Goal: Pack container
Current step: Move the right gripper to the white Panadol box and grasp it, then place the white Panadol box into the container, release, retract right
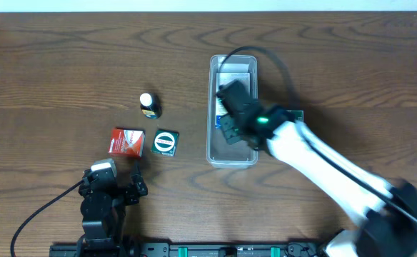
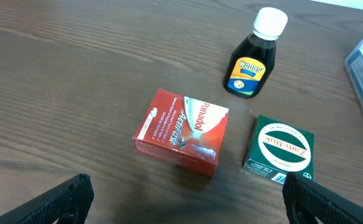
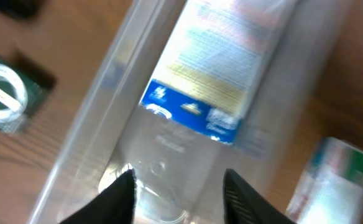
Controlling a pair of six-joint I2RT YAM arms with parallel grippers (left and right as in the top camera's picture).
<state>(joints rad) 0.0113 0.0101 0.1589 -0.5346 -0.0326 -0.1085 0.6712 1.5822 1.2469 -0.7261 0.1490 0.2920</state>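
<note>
**Ana:** What is the right gripper point(image 3: 180, 194) doing?

**Ben:** Its two fingers point(image 3: 120, 190) are apart, and there is nothing between them. It points down over the near half of the bin point(image 1: 210, 107). I cannot tell if the tips are inside the bin or just above it.

**Ana:** Where is the bin?

**Ben:** It is on the table point(image 1: 51, 71), a bit right of the middle. Its long side runs from near to far. A white box point(image 3: 212, 68) with a blue stripe lies flat in the far half. The near half looks bare, but the picture is blurry.

**Ana:** Is there anything next to the bin?

**Ben:** Yes, a packet point(image 3: 337, 168) with some green on it lies just right of the bin. The arm hides most of it from above.

**Ana:** And the left gripper point(image 2: 188, 193)?

**Ben:** It is wide open too, and it holds nothing. It sits low at the near left of the table. A red box point(image 2: 181, 130) lies just past its tips. A green box point(image 2: 281, 149) is close on the right of the red box, not touching it. A dark bottle point(image 2: 253, 59) with a white cap is farther off. All three are well left of the bin.
</note>
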